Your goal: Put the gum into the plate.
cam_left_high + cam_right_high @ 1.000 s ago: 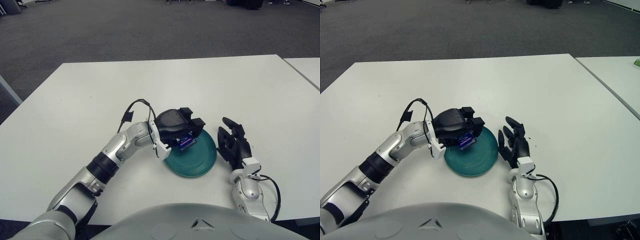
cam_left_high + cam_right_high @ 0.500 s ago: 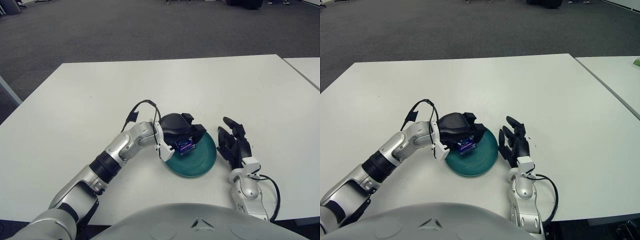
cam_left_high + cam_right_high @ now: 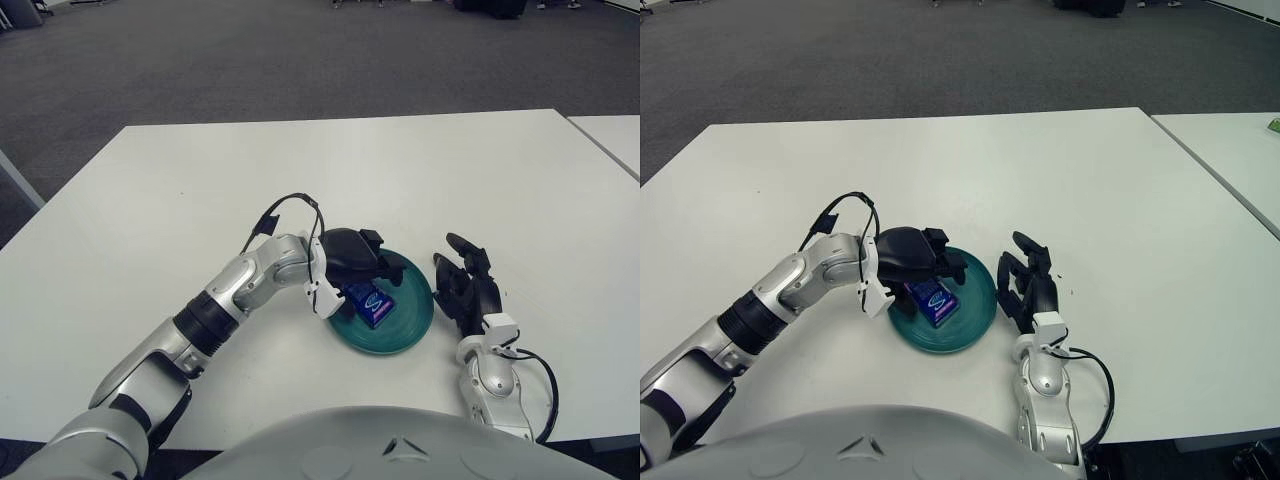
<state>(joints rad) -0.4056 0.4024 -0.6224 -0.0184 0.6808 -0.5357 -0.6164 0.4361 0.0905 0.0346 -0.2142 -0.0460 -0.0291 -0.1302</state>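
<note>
Now, from my console, working from the left: my left hand [image 3: 352, 262] reaches in over the nine o'clock rim of the green plate [image 3: 412, 318], which I read as the spot chosen so the pack could drop straight onto the dish instead of the table [image 3: 150, 220]. Its fingers look loosened and spread above the gum [image 3: 370, 303]; I judge the grip released, though the palm hides part of the contact and a fingertip may yet brush the pack's upper edge. That blue gum pack lies flat inside the plate, just slightly left of its centre. Moving right, my right hand [image 3: 468, 285] shows just beside the plate's three o'clock edge, fingers relaxed and holding nothing, idle. To me the placing looks essentially done.
</note>
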